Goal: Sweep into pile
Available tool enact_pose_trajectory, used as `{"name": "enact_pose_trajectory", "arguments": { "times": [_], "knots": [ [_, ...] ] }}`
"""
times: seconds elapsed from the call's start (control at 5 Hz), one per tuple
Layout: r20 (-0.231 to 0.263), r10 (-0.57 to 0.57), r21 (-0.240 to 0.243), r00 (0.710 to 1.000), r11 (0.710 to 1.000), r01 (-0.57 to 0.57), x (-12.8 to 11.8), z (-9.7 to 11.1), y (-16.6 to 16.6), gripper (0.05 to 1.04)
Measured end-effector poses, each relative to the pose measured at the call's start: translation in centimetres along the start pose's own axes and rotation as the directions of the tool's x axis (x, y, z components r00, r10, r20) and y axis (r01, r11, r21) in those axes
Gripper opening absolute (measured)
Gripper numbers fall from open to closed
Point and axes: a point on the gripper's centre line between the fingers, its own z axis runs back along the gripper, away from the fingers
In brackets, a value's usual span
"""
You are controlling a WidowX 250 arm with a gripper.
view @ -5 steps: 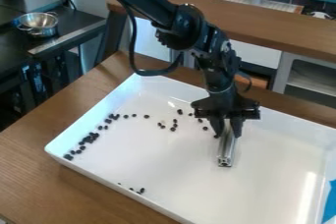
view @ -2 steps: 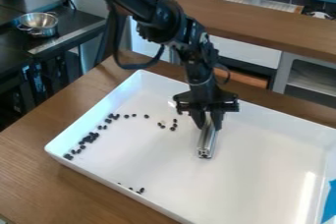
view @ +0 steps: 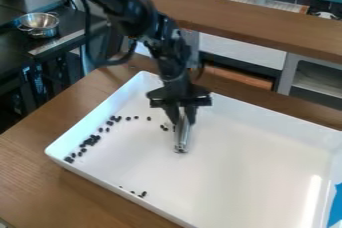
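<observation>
The bar (view: pixel 181 139) is being pinched by the fingers (view: pixel 192 114); low, even contact with the tray (view: pixel 254 172) is being advised, nearby beads (view: pixel 165 128) being nudged gently toward the main cluster (view: pixel 91 141).

Glossy white tray (view: pixel 254 172), smooth brown wood table (view: pixel 80 197), shiny metal bar (view: pixel 182 139).

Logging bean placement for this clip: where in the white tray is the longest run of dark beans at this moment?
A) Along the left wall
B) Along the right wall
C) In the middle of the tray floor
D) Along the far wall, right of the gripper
A: the dark beans string out beside the left wall of the white tray, well left of the gripper.
</observation>
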Motion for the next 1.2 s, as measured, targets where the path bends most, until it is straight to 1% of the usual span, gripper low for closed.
{"name": "enact_pose_trajectory", "arguments": {
  "times": [0.2, 0.4, 0.6, 0.8, 1.0, 1.2],
  "knots": [
    [-0.016, -0.003, 0.024, 1.0, 1.0, 0.003, -0.4, 0.2, 1.4, 0.341],
    [-0.015, 0.033, 0.082, 0.999, 0.996, -0.032, -0.7, 0.9, 3.7, 0.341],
    [-0.008, 0.056, 0.124, 0.998, 0.991, -0.055, -1.1, 1.2, 4.7, 0.341],
    [0.028, 0.074, 0.177, 0.997, 0.981, -0.077, -1.1, 1.5, 5.9, 0.341],
    [0.076, 0.083, 0.232, 0.994, 0.968, -0.098, -1.0, 1.9, 7.3, 0.341],
    [0.112, 0.082, 0.249, 0.99, 0.963, -0.108, -1.4, 2.5, 7.8, 0.341]
  ]
}}
